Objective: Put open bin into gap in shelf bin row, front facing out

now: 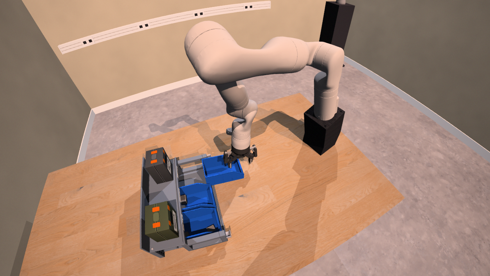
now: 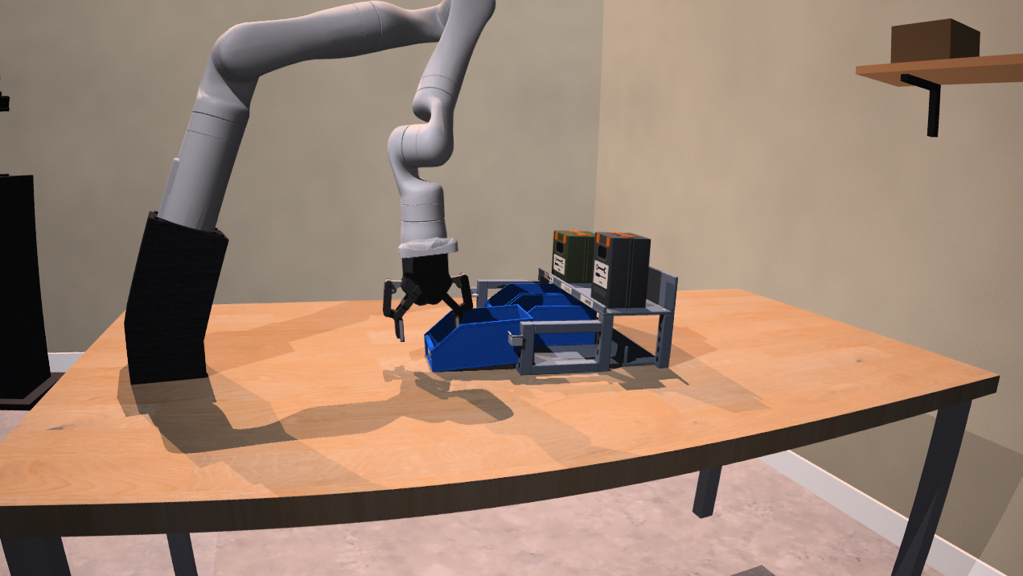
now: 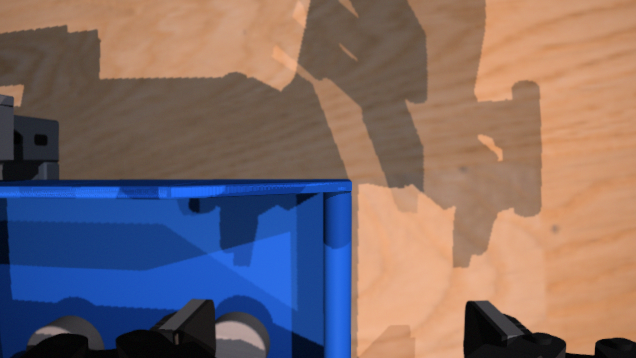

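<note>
The open blue bin point(image 1: 222, 168) rests on the table in front of the gap point(image 1: 187, 168) at the far end of the grey shelf point(image 1: 178, 202), its inner end at the shelf's front. It also shows in the side view point(image 2: 475, 339). My gripper point(image 1: 240, 157) is open and points down over the bin's outer end. In the wrist view one finger is inside the bin point(image 3: 170, 265) and the other is outside over the table, so the gripper point(image 3: 340, 330) straddles the end wall without closing on it. Two grey round parts point(image 3: 240, 332) lie in the bin by the inner finger.
Two other blue bins point(image 1: 197, 195) point(image 1: 200, 219) sit in the shelf row. A black box point(image 1: 158, 164) and a green box point(image 1: 160, 221) stand on the low board above. The arm's black base point(image 1: 324, 128) stands at the table's far right.
</note>
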`<state>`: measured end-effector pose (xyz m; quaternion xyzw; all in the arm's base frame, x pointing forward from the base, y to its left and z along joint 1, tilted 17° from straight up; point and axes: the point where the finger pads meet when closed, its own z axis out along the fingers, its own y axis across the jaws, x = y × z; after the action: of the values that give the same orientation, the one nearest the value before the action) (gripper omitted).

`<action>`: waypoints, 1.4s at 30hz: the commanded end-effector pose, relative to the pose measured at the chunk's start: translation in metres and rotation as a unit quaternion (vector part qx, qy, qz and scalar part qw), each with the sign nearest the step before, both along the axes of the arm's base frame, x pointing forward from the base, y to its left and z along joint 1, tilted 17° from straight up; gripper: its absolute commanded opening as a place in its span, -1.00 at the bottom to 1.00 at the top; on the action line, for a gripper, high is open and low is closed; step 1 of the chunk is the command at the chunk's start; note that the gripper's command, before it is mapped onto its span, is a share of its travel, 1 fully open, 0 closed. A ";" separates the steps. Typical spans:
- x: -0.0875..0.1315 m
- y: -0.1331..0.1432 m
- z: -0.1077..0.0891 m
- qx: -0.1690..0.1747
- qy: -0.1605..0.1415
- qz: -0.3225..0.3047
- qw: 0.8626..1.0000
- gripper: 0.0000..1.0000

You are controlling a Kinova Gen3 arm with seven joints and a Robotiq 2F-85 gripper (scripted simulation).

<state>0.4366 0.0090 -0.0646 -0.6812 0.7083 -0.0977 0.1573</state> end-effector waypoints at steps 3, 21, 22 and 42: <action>0.002 0.000 -0.003 0.000 -0.001 0.000 1.000 1.00; 0.004 0.001 -0.007 0.000 -0.001 0.000 1.000 1.00; 0.004 0.001 -0.007 0.000 -0.001 0.000 1.000 1.00; 0.004 0.001 -0.006 0.000 -0.001 0.000 1.000 1.00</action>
<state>0.4398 0.0097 -0.0714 -0.6811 0.7083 -0.0980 0.1579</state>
